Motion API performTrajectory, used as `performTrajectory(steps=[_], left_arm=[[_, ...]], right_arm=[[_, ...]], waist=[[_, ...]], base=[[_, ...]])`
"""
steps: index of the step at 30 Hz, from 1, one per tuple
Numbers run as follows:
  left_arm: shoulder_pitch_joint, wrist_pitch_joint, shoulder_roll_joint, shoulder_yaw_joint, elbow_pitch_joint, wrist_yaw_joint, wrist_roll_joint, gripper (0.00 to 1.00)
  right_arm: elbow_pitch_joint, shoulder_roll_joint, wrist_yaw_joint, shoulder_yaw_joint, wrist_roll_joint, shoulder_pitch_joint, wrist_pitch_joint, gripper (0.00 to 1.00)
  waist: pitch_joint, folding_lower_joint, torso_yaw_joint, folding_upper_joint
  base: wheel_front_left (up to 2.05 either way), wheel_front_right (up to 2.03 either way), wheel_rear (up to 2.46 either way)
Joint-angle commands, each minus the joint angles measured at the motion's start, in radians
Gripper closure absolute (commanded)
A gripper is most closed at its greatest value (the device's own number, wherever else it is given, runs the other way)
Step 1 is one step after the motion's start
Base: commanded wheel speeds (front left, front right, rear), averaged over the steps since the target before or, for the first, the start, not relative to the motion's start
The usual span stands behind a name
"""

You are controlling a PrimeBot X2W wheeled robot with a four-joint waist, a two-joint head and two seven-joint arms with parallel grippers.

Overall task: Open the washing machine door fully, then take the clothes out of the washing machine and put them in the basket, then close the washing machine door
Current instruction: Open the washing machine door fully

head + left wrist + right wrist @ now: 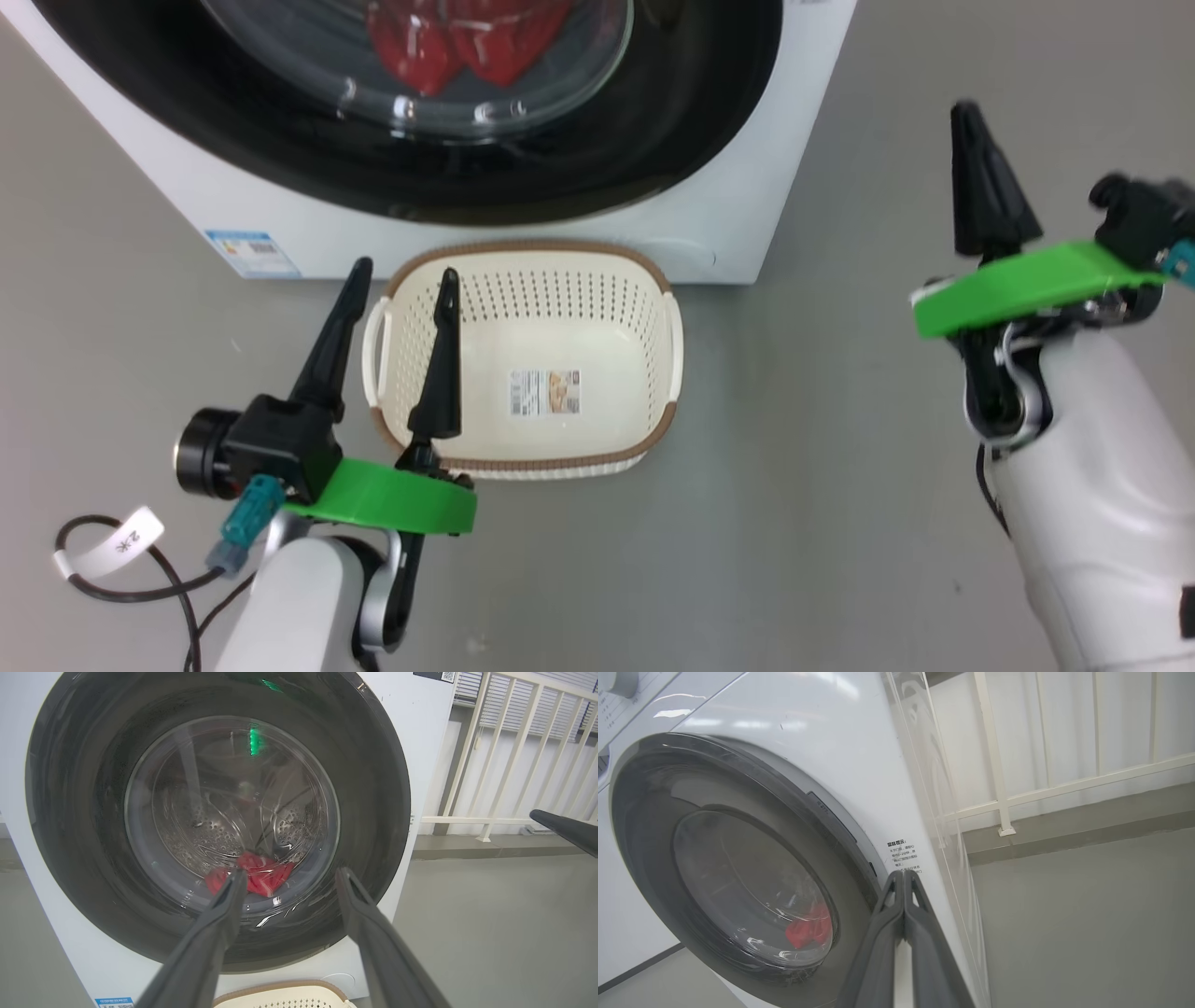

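Washing machine [317, 233] is noted as a white front-loader standing on the grey floor [840, 467], with a white railing [999, 765] seen behind its right side. The washing machine door [700, 93] is found shut, flush against the front; a wide glossy black rim and a bulging glass bowl [560, 84] are recorded. The perforated steel drum [210, 830] is made out through the glass. The basket [527, 245], cream-white with a brown rim, is set on the floor just in front of the machine, below the door.

The left end effector [406, 271] is held over the basket's left side, its two fingers spread wide with nothing between them; in the left wrist view it is pointed at the door's lower part. The right end effector [966, 112] is raised off to the machine's right, well apart from the basket, its fingers pressed together on nothing. In the right wrist view its tip is seen beside the door's right edge; contact with the panel cannot be judged.

The clothes [467, 37], bright red, are seen through the glass, lying low in the drum. A label sticker [544, 392] is noted on the basket's bottom, and a small blue sticker [252, 252] at the machine's lower left corner.
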State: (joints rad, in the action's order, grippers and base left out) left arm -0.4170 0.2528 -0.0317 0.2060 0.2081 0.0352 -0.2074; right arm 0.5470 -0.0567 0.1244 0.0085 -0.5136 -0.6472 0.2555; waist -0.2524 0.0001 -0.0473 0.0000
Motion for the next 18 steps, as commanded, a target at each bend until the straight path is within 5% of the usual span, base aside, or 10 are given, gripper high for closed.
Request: performTrajectory(steps=[1, 10, 18], left_arm=[[-0.031, 0.009, -0.018, -0.024, -0.034, 0.008, 0.004, 0.0], [-0.048, 0.009, -0.018, -0.02, -0.069, 0.009, 0.01, 0.0], [-0.068, 0.009, -0.018, -0.021, -0.09, 0.002, 0.019, 0.0]], right_arm=[[-0.016, 0.006, 0.006, 0.017, -0.024, -0.036, 0.006, 1.0], [0.05, 0.006, 0.006, 0.058, -0.25, -0.187, -0.009, 1.0], [0.045, 0.002, 0.006, 0.048, -0.406, -0.308, -0.169, 1.0]], waist=[[-0.045, 0.0, -0.014, 0.0], [-0.113, 0.0, -0.02, 0.0], [-0.172, 0.0, -0.026, 0.0]], base=[[0.0, 0.0, 0.0], [0.0, 0.0, 0.0], [0.0, 0.0, 0.0]])
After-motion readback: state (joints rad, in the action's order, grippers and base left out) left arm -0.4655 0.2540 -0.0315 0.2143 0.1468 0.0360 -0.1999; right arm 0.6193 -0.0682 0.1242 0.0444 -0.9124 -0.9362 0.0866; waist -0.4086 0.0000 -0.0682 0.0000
